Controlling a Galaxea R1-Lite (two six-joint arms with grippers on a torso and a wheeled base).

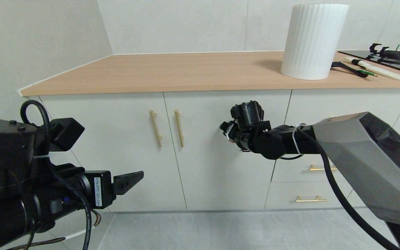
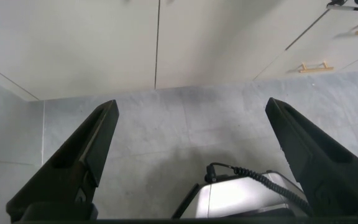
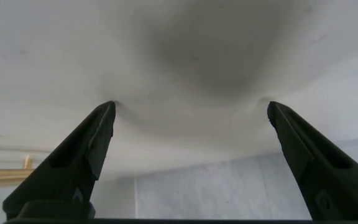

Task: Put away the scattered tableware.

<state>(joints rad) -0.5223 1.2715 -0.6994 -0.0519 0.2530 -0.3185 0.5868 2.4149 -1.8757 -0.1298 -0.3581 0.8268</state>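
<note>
Lying beside the white ribbed container point(image 1: 313, 40), utensils point(image 1: 373, 68) sit above closed cabinet doors point(image 1: 130, 149).

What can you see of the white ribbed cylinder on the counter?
The white cylinder is tall, with fine vertical ribs all round and a matte finish; by its look it is ceramic or plastic. It stands upright on the wooden counter, toward the stove end, and casts a shadow to its left. Its inside is hidden. A black-handled utensil lies right beside its base; I cannot tell whether they touch.
</note>
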